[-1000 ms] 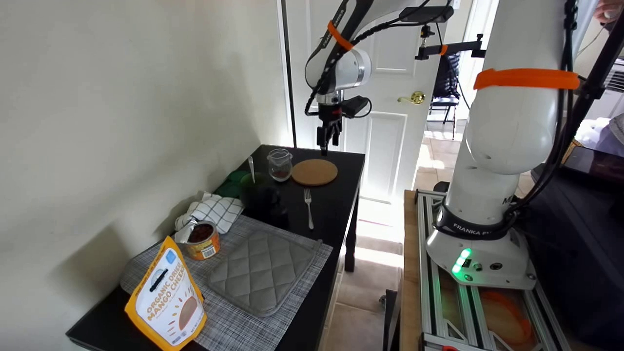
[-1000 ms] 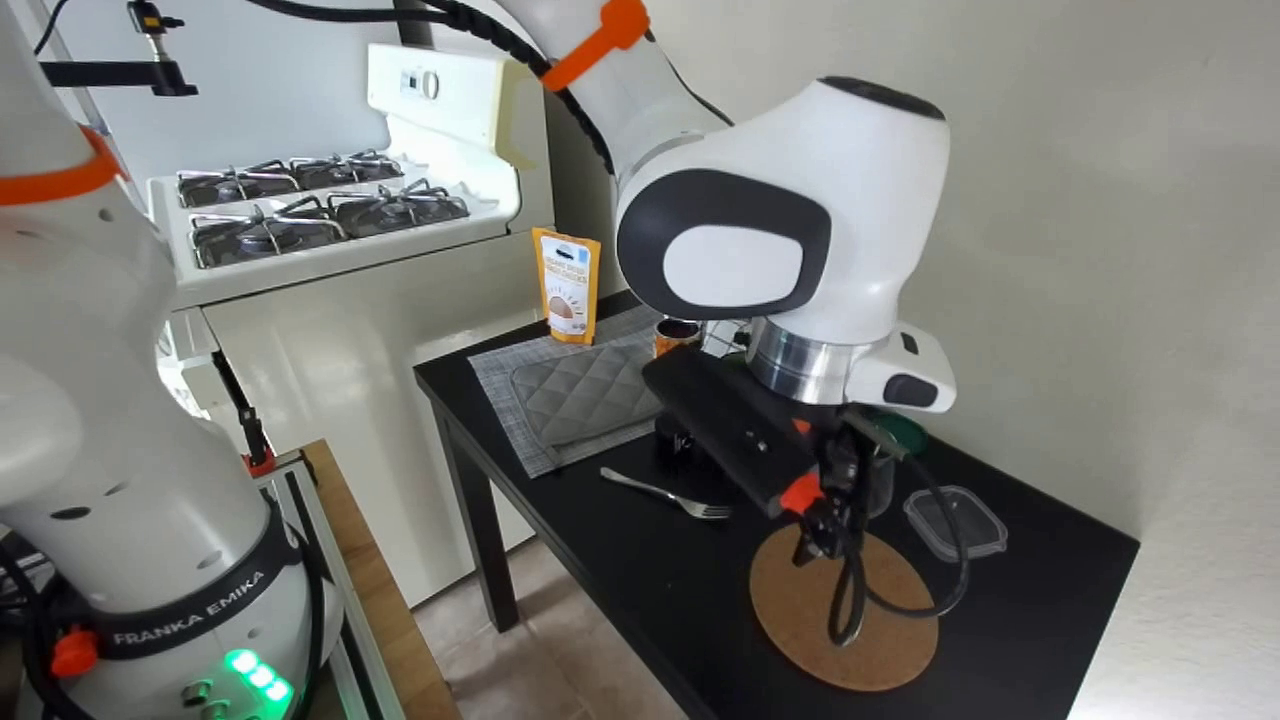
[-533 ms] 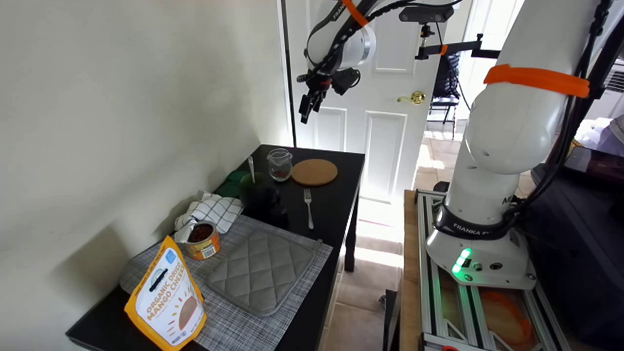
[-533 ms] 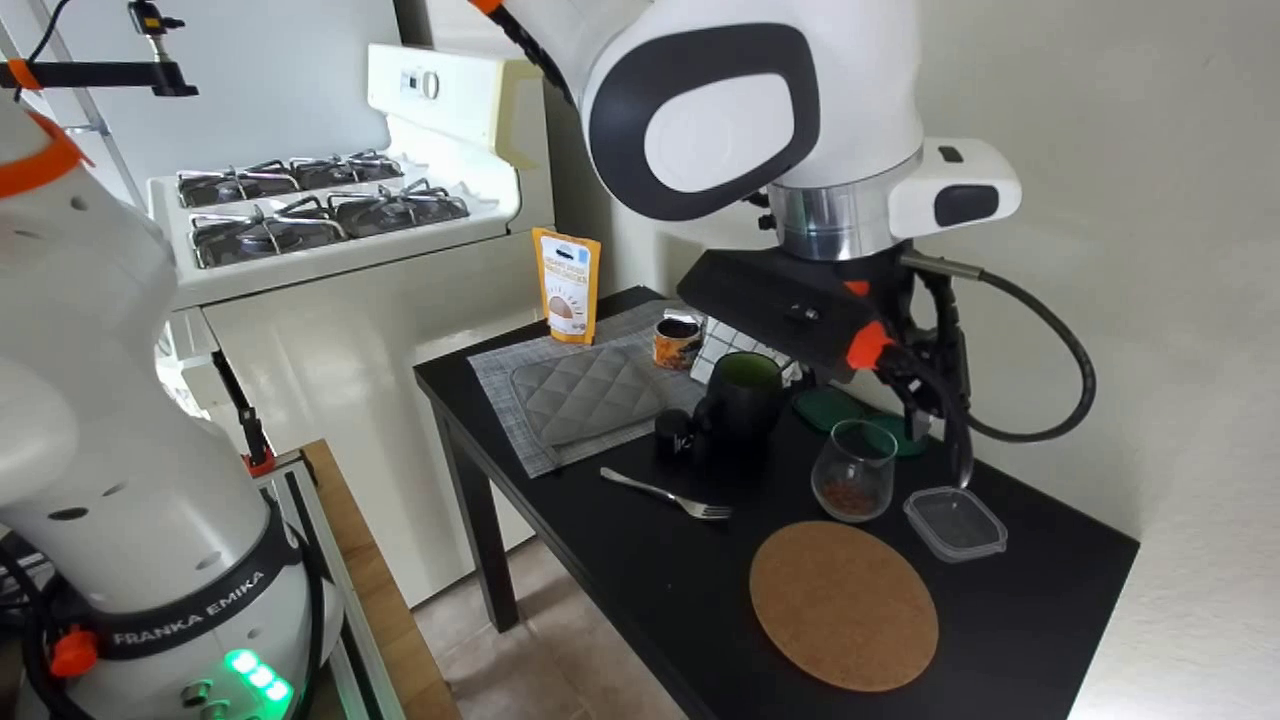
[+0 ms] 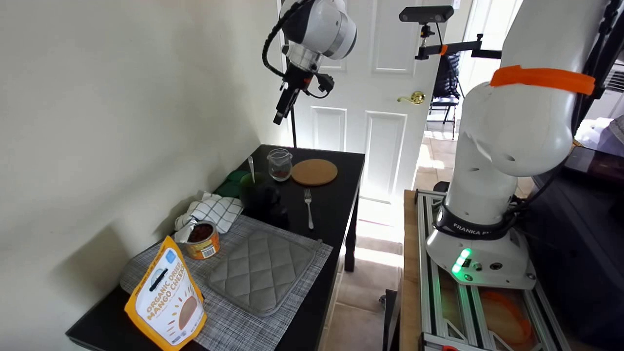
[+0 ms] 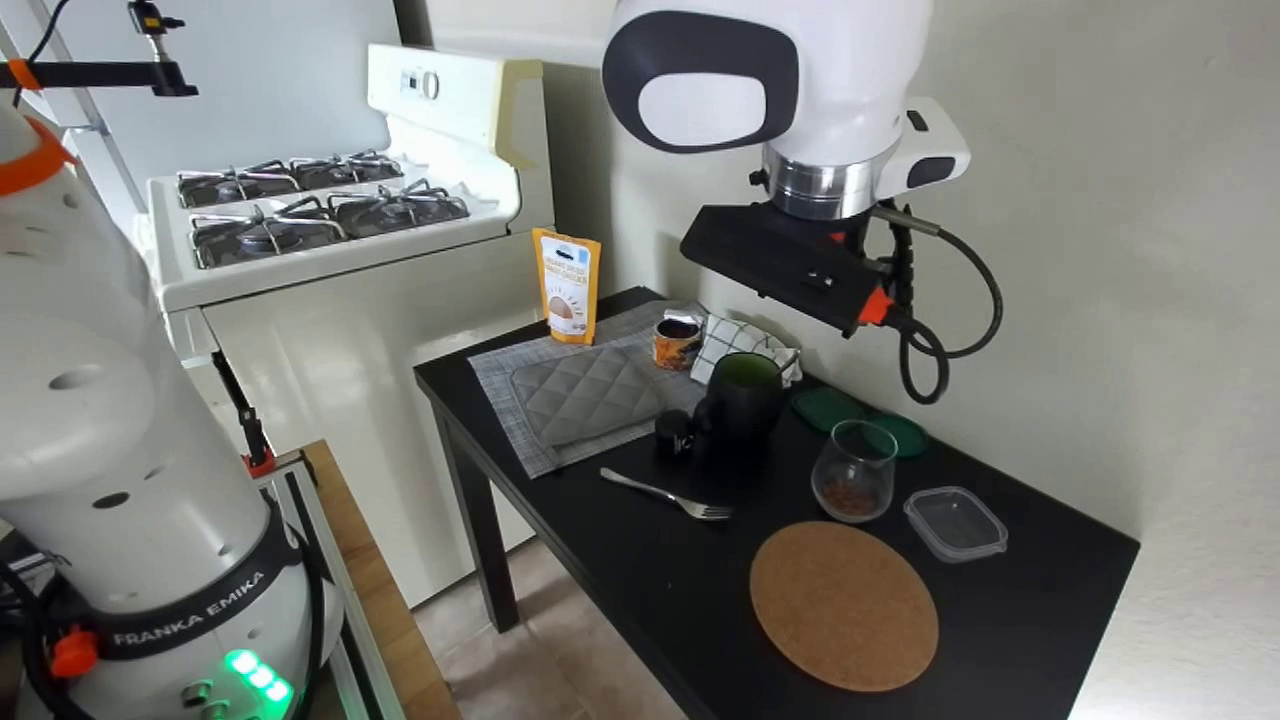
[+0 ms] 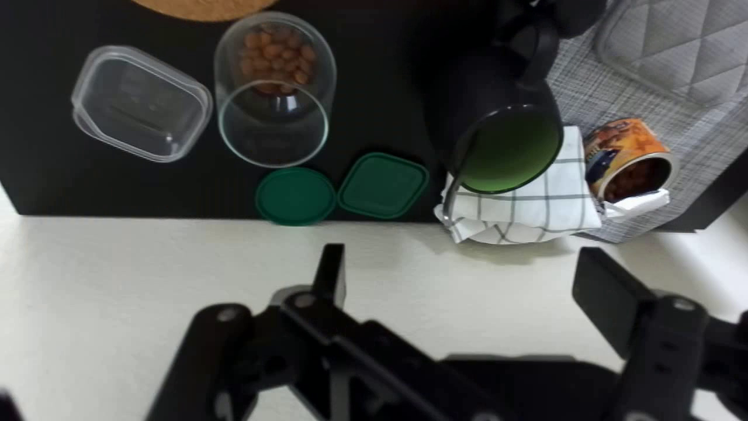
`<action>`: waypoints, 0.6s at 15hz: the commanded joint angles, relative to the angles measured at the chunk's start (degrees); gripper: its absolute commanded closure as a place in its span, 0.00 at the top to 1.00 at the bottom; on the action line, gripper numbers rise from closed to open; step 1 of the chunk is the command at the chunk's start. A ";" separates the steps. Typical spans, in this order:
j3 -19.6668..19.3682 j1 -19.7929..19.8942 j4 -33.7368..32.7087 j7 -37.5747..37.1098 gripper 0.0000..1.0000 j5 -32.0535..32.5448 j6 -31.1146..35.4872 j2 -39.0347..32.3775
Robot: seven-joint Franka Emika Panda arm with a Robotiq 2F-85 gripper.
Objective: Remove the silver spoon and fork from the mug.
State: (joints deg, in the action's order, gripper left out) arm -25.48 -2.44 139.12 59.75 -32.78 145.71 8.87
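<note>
The black mug (image 5: pixel 254 197) with a green inside stands upright on the black table, also in an exterior view (image 6: pixel 738 405) and the wrist view (image 7: pixel 473 111). The silver spoon (image 5: pixel 251 168) leans in the mug, its handle sticking out over the rim; it also shows in the wrist view (image 7: pixel 452 202). The silver fork (image 5: pixel 309 210) lies flat on the table beside the mug, also in an exterior view (image 6: pixel 668 492), out of the wrist view. My gripper (image 7: pixel 459 275) is open and empty, tilted, high above the table near the wall (image 5: pixel 279 118).
A glass with nuts (image 6: pixel 853 470), a round tan disc (image 6: pixel 845 605), a clear tub (image 6: pixel 955 522) and green lids (image 7: pixel 383 185) surround the mug. A checked cloth (image 7: pixel 532 204), an open can (image 5: pixel 202 240), a grey pot holder (image 5: pixel 265 273) and a yellow pouch (image 5: pixel 168 297) lie beyond.
My gripper has risen from above the tan disc, tilted, and moved toward the wall. The mug, spoon, fork and other objects have not moved.
</note>
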 commanded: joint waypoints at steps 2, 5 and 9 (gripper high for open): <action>4.46 4.32 -0.49 1.22 1.00 -1.23 -0.45 -0.90; 5.16 5.10 -0.49 1.16 1.00 -1.14 -0.42 -0.85; 6.79 4.86 -9.45 9.26 1.00 -5.36 -8.53 -10.70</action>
State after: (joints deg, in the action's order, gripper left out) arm -20.77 1.25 136.44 63.28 -34.38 142.63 5.80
